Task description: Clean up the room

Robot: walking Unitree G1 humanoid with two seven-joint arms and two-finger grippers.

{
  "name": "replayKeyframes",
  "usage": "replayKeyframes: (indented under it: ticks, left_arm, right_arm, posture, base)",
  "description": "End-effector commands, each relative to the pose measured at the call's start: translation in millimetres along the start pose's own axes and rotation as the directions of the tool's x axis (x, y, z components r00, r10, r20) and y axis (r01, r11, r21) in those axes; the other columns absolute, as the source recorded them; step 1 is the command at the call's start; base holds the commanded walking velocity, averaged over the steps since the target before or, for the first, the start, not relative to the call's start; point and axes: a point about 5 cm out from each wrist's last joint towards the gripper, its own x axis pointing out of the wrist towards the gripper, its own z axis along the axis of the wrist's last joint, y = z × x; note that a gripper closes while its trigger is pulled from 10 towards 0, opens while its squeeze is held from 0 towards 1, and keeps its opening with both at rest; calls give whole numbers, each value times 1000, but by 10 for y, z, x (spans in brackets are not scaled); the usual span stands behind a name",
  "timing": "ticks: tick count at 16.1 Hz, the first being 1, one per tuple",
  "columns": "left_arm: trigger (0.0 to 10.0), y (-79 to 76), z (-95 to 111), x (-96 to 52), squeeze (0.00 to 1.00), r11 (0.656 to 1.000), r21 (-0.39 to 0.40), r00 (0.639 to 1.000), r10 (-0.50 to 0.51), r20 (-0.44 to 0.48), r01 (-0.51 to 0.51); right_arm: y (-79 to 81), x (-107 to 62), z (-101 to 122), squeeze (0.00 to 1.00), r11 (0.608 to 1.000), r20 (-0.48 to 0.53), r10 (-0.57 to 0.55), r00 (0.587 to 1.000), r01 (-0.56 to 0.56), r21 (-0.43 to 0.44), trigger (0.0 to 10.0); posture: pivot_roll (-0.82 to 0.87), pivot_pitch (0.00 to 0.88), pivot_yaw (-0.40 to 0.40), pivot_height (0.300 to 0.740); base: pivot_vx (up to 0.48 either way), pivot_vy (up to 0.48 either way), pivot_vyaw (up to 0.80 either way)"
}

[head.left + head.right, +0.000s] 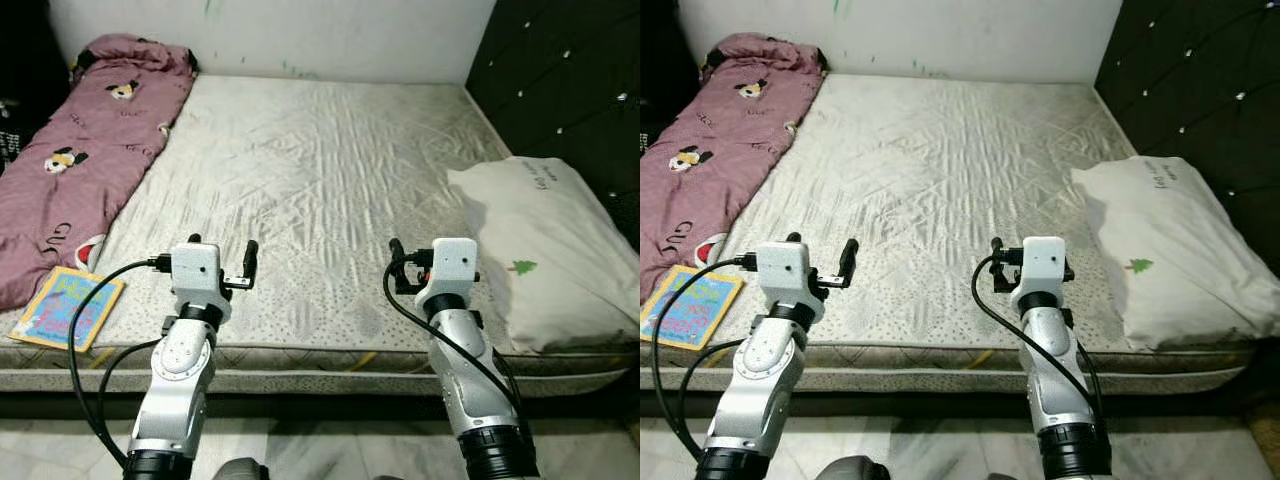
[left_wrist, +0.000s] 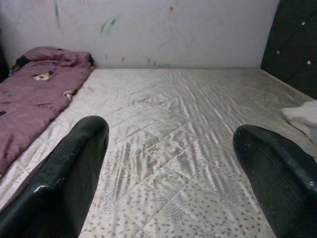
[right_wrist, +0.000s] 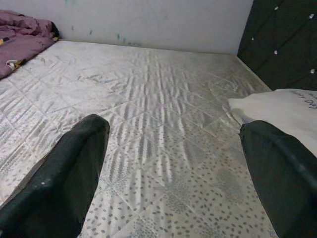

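Head-camera frames look down on a bare, pale quilted mattress (image 1: 320, 190) with a crumpled mauve cartoon-print blanket (image 1: 85, 150) along its left edge, a colourful picture book (image 1: 68, 306) at the near left corner, and a white pillow (image 1: 545, 250) against the dark padded headboard (image 1: 570, 80). Left gripper (image 1: 222, 270) and right gripper (image 1: 412, 267) hover over the near edge, holding nothing, likely poised before choosing an item. Left wrist: fingers (image 2: 59, 183) spread wide over the sheet. Right wrist: fingers (image 3: 64, 173) likewise parted, the pillow beside them.
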Motion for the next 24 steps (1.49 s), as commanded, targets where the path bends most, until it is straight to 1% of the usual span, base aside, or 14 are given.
replayKeyframes:
  ticks: [1,4,14,16,17,21,24]
  left_arm:
    - [10000,-15,44,14,0,1000,3,1000,-13,23,12]
    - [10000,-17,51,17,0,1000,2,1000,-15,27,15]
    - [10000,-21,49,27,0,1000,3,1000,-16,27,16]
    - [10000,-22,46,31,0,1000,3,1000,-18,25,17]
    - [10000,-24,43,34,0,1000,5,1000,-20,23,19]
    - [10000,-35,30,40,0,1000,9,999,-24,21,24]
    - [10000,-40,11,42,0,1000,9,1000,-26,12,25]
  right_arm:
    - [-23,14,12,0,1000,-1,-8,1000,8,-6,10000]
    - [-20,18,14,0,1000,-1,-7,1000,7,-8,10000]
    - [-5,34,13,0,1000,-2,3,1000,-3,-11,10000]
    - [2,36,4,0,1000,1,12,1000,-12,8,10000]
    - [6,29,-14,0,998,16,30,999,-31,59,10000]
    - [51,38,-5,0,997,33,70,997,-72,39,10000]
    - [62,56,-56,0,995,22,83,996,-84,48,10000]
  posture:
    - [78,0,-23,740]
    - [79,0,-23,740]
    - [83,0,-27,740]
    - [82,0,-26,740]
    - [82,0,-25,740]
    - [83,0,-24,740]
    - [78,0,-21,740]
  base:
    - [0,0,0]
    - [0,0,0]
    - [247,0,0]
    - [262,0,0]
    - [289,0,0]
    - [260,0,0]
    - [337,0,0]
